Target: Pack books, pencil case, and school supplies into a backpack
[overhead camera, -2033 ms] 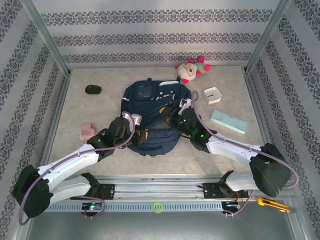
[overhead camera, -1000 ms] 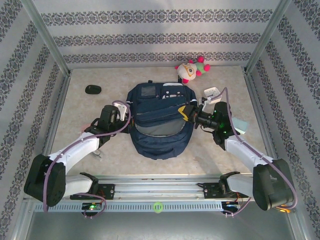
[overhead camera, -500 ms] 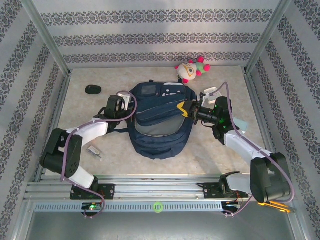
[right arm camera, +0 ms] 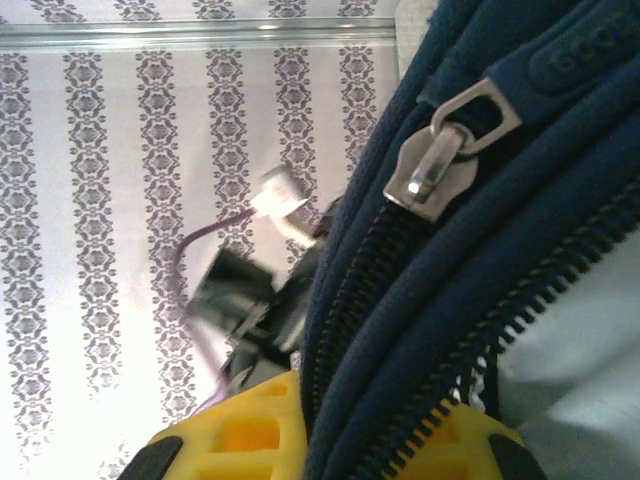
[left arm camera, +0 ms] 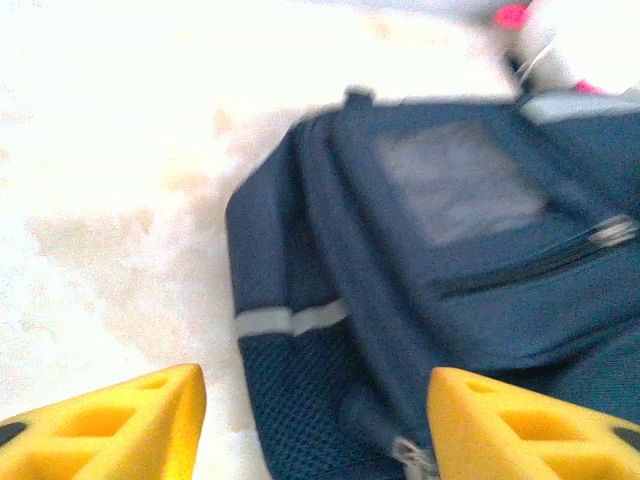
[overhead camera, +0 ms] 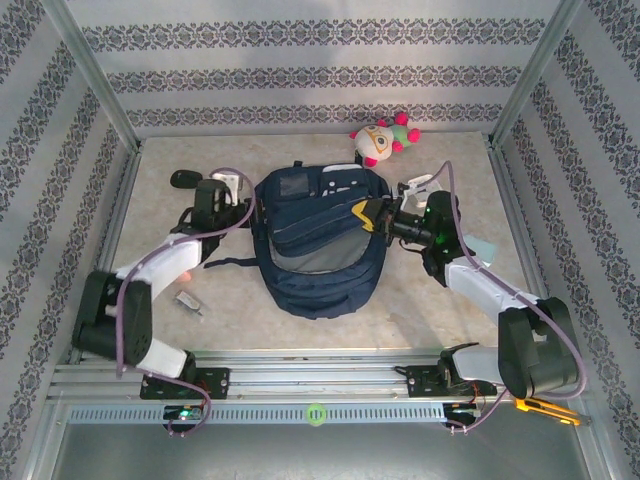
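Note:
The navy backpack (overhead camera: 318, 270) lies flat mid-table, its main zipper parted so grey lining shows. My right gripper (overhead camera: 368, 218) is shut on the backpack's right zipper edge; in the right wrist view the blue fabric (right arm camera: 400, 330) runs between the yellow fingers (right arm camera: 235, 430), below a silver zipper pull (right arm camera: 450, 150). My left gripper (overhead camera: 248, 206) stands open at the bag's upper left side. Its fingertips (left arm camera: 130, 425) are wide apart over the mesh pocket of the backpack (left arm camera: 450, 250). The mint pencil case (overhead camera: 483, 248) peeks out behind my right arm. The books are out of view.
A plush toy (overhead camera: 382, 138) and a white clock (overhead camera: 424, 184) sit at the back right. A black oval object (overhead camera: 180, 178) lies back left, just behind my left wrist. A small pale item (overhead camera: 189, 299) rests beside my left forearm. Patterned walls enclose the table.
My left gripper has opened and let go of the backpack's left edge, drawing back toward the far left. The right gripper keeps its grip and has barely moved.

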Controlling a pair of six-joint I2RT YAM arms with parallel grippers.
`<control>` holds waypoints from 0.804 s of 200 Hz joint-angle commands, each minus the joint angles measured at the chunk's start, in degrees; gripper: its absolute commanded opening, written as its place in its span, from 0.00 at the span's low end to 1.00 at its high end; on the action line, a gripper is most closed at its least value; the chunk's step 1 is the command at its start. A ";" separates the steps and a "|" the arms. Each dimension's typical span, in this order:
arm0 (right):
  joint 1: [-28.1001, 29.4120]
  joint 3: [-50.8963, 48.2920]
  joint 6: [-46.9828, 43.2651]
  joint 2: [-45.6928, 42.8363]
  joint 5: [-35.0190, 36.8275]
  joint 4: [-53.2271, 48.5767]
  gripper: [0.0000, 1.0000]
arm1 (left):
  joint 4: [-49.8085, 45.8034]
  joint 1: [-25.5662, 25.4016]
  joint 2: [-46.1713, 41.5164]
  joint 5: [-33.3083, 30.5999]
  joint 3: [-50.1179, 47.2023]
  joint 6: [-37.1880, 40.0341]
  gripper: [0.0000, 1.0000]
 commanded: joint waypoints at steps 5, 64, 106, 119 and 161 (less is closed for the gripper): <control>2.89 0.84 -5.01 0.41 6.99 2.90 0.00 | -4.78 0.00 -11.71 0.00 -3.74 -5.19 0.61; 7.10 -6.56 -9.26 0.66 16.20 0.38 0.00 | -17.84 -0.48 -26.85 5.96 -12.28 -20.19 0.60; 7.71 -11.81 -10.24 0.19 18.94 -1.17 0.00 | -16.43 -1.92 -28.28 7.05 -19.04 -25.19 0.58; 8.00 -12.20 -10.97 0.13 19.67 -2.57 0.00 | -15.18 -2.05 -27.98 7.03 -20.04 -25.34 0.59; 10.30 -10.56 -12.48 1.47 21.23 -5.73 0.00 | -14.83 -2.05 -25.97 6.38 -18.11 -24.14 0.60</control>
